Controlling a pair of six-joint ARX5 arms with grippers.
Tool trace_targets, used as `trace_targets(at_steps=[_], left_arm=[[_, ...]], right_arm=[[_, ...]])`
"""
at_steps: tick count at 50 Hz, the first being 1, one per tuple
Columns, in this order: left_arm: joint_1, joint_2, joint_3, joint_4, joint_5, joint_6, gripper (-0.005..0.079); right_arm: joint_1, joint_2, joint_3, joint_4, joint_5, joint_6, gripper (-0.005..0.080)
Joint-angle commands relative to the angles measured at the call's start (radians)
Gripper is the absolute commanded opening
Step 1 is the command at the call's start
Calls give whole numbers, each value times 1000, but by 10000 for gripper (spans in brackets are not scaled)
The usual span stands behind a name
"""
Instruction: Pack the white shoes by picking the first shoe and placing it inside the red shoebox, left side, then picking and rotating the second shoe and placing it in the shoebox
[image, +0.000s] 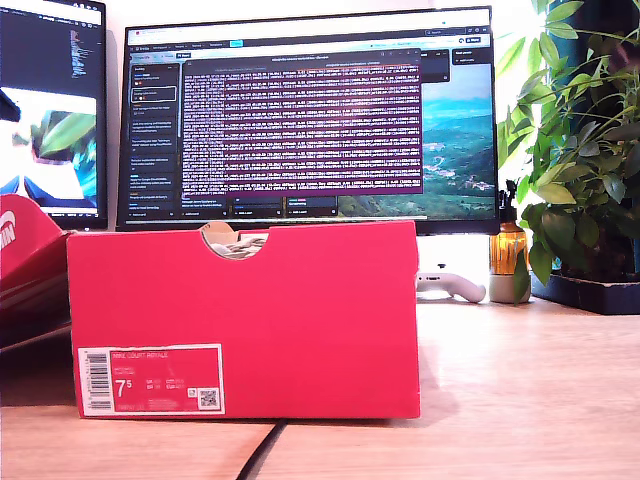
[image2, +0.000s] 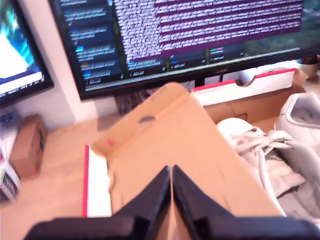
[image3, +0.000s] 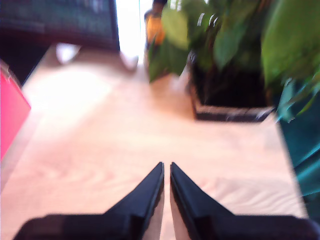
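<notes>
The red shoebox (image: 245, 320) stands on a light wooden table (image: 520, 380), its short end facing the exterior view, with a half-round notch in the top edge and a white barcode label (image: 150, 379) marked 7.5 low on that end. Through the notch a little white material shows; the first wrist view shows the white shoes (image2: 280, 145) lying inside the box, laces loose, ahead of and to one side of my first gripper (image2: 171, 172). Its jaws are drawn nearly together, with only a thin slit between the tips, and hold nothing; they hang over a brown cardboard flap (image2: 170, 135) of the box's interior, which lies between them and the shoes. My second gripper (image3: 166, 167) has its jaws likewise almost closed and empty, above bare table, with the box's red edge (image3: 11, 117) off to one side and a dark planter (image3: 230, 95) well ahead. Behind the box stand a wide monitor (image: 310, 120) showing text, a second screen (image: 50, 110), an amber bottle (image: 508, 250), a white controller (image: 450, 285) and a leafy plant (image: 580, 140). A red lid with white logo (image: 25, 250) lies at the exterior view's left.
</notes>
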Motion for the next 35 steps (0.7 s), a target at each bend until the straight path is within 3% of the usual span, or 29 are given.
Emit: trace_targets(at_steps=[1,19,35], left_arm=[[3,-19,-36,19,-2,-10,-19],[3,-147,-153,107,-56,-90,-19],[3,-206,-220,110,-82,-84,-19]], right_arm=[[-3,-40,-41,33,-18,-15,-12],[-3,-169,-282,230,-30,16,-12],[-12,-283,-413,355,-35,30,-12]])
